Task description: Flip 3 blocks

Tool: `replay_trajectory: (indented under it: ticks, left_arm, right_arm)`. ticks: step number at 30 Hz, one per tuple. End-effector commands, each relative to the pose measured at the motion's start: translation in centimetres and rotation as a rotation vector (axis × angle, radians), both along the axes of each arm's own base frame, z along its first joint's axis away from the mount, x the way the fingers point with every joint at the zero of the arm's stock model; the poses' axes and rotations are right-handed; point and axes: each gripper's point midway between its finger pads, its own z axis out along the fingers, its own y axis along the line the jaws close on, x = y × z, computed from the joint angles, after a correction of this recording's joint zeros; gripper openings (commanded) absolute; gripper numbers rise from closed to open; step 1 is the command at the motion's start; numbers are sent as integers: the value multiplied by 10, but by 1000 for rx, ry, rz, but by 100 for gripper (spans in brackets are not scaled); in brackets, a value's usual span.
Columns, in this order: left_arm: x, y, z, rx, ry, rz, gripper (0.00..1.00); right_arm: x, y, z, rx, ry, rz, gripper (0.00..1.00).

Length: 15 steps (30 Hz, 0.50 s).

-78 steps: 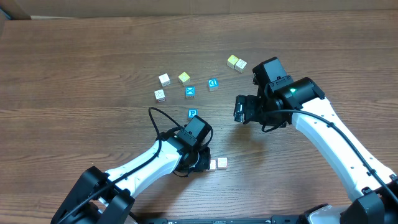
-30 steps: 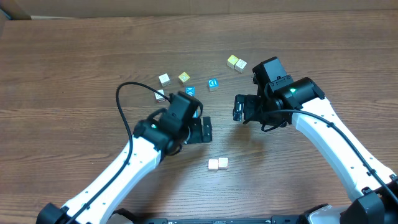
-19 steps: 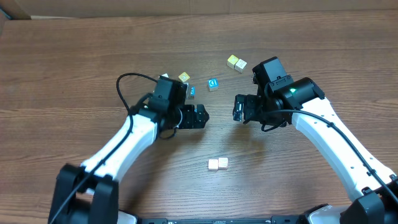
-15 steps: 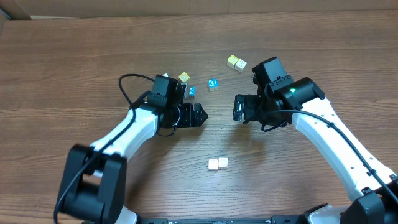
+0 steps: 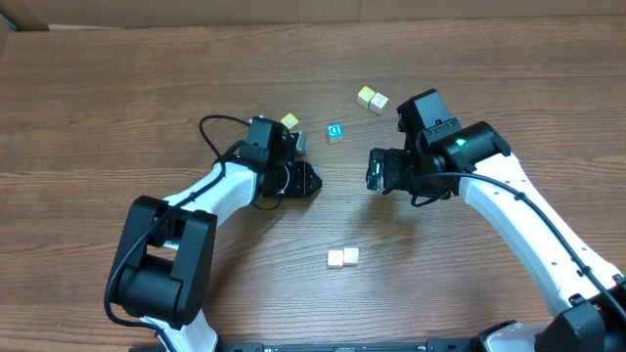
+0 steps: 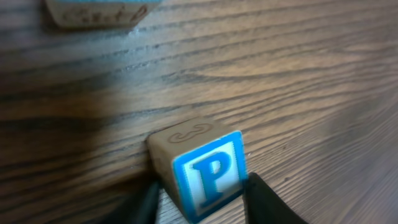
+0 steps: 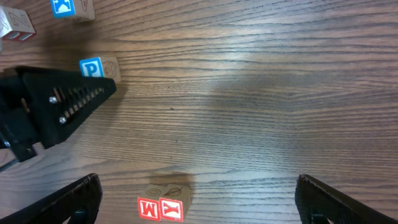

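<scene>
In the left wrist view, the blue P block (image 6: 208, 174) rests on the wood between my left gripper's (image 6: 202, 202) fingers, which are closing on both its sides. From overhead that gripper (image 5: 301, 181) covers the block. The right wrist view shows the P block (image 7: 92, 68) beside the left gripper's black finger (image 7: 59, 102). Two red-lettered blocks, M (image 7: 148, 208) and Y (image 7: 171, 210), lie side by side, touching. They sit near the table's front (image 5: 342, 257). My right gripper (image 7: 199, 205) is wide open above them and holds nothing; overhead it hovers at mid-table (image 5: 377, 171).
A pair of yellow and cream cubes (image 5: 371, 98) lies at the back, a blue D cube (image 5: 335, 132) in front of them, and a yellow cube (image 5: 290, 121) behind the left wrist. A blue X cube (image 7: 62, 7) sits beyond the P block.
My left arm has swung from beside the two red blocks back to the P block, and its jaws are closing in on it. The right arm has stayed still.
</scene>
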Motion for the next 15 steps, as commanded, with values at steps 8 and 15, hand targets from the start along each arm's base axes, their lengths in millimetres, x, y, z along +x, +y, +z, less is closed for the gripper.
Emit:
replay_trajectory:
  ticks: [8, 15]
  left_arm:
    - [-8, 6, -17, 42, 67, 11, 4]
    - [-2, 13, -5, 101, 93, 27, 4]
  right_arm:
    - [5, 4, 17, 24, -47, 10, 100]
    - [5, 4, 17, 24, -47, 10, 100]
